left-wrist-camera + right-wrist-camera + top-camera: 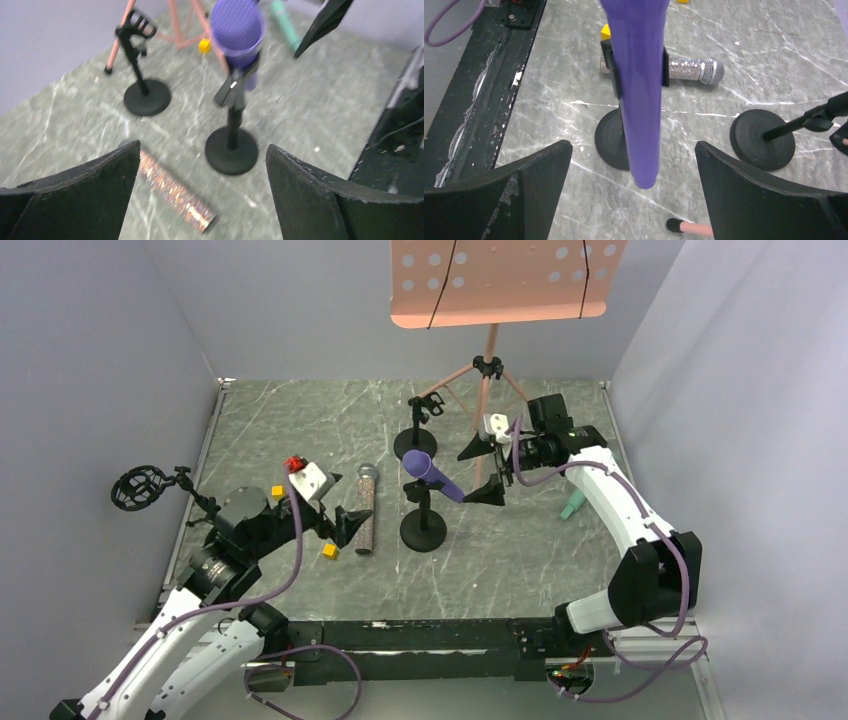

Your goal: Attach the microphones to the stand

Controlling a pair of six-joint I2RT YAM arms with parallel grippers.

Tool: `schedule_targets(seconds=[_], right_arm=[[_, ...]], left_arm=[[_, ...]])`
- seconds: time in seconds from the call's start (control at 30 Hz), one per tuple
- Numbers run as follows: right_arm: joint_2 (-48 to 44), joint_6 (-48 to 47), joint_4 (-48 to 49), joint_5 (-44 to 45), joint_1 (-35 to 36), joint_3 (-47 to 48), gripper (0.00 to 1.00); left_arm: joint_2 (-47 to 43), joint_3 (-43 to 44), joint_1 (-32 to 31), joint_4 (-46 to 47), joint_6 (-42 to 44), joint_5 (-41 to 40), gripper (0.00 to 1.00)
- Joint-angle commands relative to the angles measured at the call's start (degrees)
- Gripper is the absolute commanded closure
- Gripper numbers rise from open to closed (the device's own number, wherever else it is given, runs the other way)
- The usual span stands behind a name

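The work surface is a grey marbled table (300, 430) enclosed by pale walls (100, 340). We find the purple microphone (432, 476) clipped at a tilt in the near stand (423, 530). The glittery microphone (365, 512), with a silver mesh head, lies flat to the left of that stand. The mint-green microphone (574, 504) lies beside the right arm (620, 510). The left gripper (202, 147) hovers above the glittery microphone, fingers spread fully, holding nothing. The right gripper (482, 478) faces the purple microphone's tail, fingers equally wide, gripping nothing.
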Motion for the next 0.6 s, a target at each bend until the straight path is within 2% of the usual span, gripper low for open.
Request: schedule_targets(seconds=[0.0,0.17,0.37,0.57], right_arm=[[2.94,2.33,1.35,2.42,4.11,5.97,0.00],[6.65,5.10,1.12,2.79,7.24,10.23,0.01],[8.96,4.46,-0.78,4.07,11.78,12.01,0.03],[10.61,5.77,-0.41,2.68,13.13,12.98,0.14]], left_arm=[[1.67,-0.81,2.47,-15.12,5.69,-5.14,0.01],[0.26,-6.13,2.56,-12.26,7.07,-9.23,0.01],[-3.32,-6.94,2.60,-12.36,8.14,-11.54,0.01],[-4.64,-6.91,2.54,-12.17,8.20,-11.81,0.01]])
